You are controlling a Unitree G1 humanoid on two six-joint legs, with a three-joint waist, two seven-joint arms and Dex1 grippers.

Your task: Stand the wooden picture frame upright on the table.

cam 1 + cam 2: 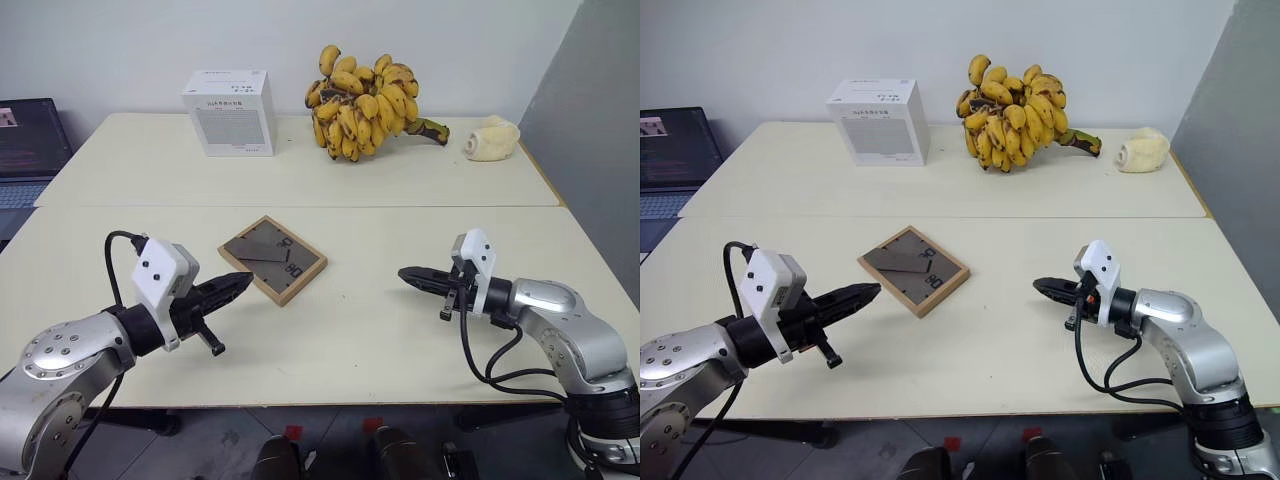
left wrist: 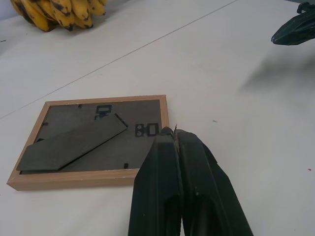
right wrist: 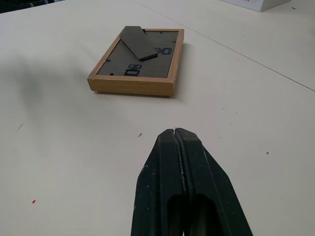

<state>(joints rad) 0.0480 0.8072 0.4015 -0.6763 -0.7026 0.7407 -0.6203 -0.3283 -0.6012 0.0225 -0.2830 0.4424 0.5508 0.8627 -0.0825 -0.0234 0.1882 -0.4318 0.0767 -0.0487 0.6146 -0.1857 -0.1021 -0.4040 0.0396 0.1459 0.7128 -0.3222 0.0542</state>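
The wooden picture frame (image 1: pixel 272 259) lies flat, face down, on the cream table (image 1: pixel 340 340), its dark grey back and folded stand (image 2: pixel 69 145) facing up. My left gripper (image 1: pixel 243 281) is shut and hovers just left of the frame's near corner, pointing at it, holding nothing. My right gripper (image 1: pixel 405 274) is also shut and empty, hanging over bare table well to the right of the frame (image 3: pixel 140 61) and pointing toward it. The right gripper's tip (image 2: pixel 295 30) shows in the left wrist view too.
At the back of the table stand a white box (image 1: pixel 231 112), a bunch of bananas (image 1: pixel 362 102) and a pale lump (image 1: pixel 492 138) at the far right. A laptop (image 1: pixel 25 140) sits off the table's left side. A seam (image 1: pixel 300 207) crosses the table.
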